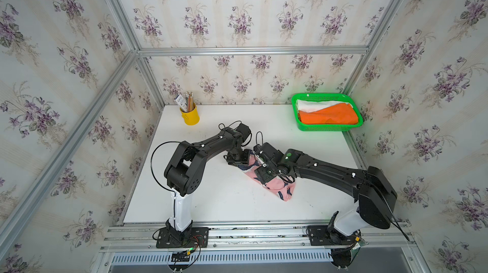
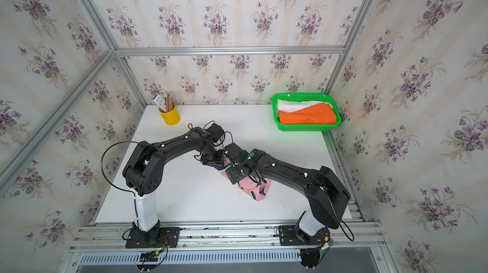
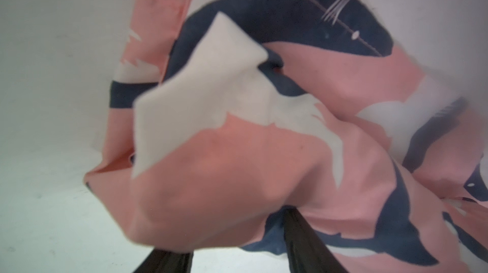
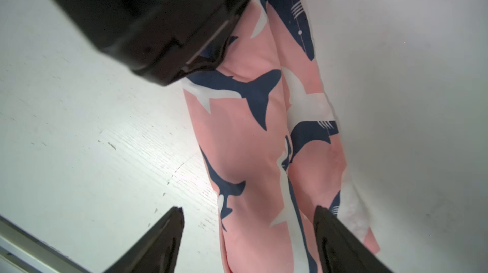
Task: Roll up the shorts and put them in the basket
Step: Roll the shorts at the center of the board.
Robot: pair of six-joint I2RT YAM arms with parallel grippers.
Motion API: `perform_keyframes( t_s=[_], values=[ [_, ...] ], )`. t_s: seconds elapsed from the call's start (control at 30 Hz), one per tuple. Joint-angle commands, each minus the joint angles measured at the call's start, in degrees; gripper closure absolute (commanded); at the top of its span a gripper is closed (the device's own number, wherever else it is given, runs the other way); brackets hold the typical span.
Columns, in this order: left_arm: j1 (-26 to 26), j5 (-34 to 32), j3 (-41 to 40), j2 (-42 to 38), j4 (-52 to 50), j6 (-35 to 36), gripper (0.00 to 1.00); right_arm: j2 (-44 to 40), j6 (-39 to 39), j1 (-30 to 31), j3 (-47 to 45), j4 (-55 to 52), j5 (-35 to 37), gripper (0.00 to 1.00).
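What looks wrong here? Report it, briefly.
The pink whale-print shorts make a lopsided roll on the table: the end nearer the arm bases is crumpled and flared, not tight. Nothing looks spilled or damaged.

yellow cup upright, holding pencils: far left corner of white surface | green basket: far right corner | floral wallpaper on walls | aluminium frame along wall joints

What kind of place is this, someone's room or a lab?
Probably a robot test cell dressed as a room: floral wallpaper in an aluminium frame, left arm and right arm bolted to a rail beside a white table, handling pink shorts.
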Motion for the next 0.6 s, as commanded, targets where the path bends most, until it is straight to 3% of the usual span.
perform_keyframes(
  t_s=[0.0, 0.23, 0.37, 0.47, 0.57],
  values=[
    [0.1, -0.8, 0.7, 0.6, -0.9, 1.1, 0.42, 0.8, -4.1, 4.6, 0.0, -2.8, 10.3, 0.18],
    [0.5, 0.1, 0.2, 0.8, -0.3, 0.8, 0.43, 8.5, -8.2, 9.1, -7.0, 6.1, 16.5, 0.16],
    [0.7, 0.1, -0.1, 0.1, -0.2, 0.8, 0.43, 13.1, -8.2, 9.2, -9.3, 8.4, 25.1, 0.18],
    [1.1, -0.1, -1.5, -2.0, 1.0, 0.4, 0.42, 13.9, -7.9, 9.2, -10.7, 10.4, 29.2, 0.31],
    [1.5, -0.2, -2.2, -3.5, 0.8, 0.5, 0.42, 12.8, -8.4, 9.3, -11.2, 11.9, 26.7, 0.55]
  ],
)
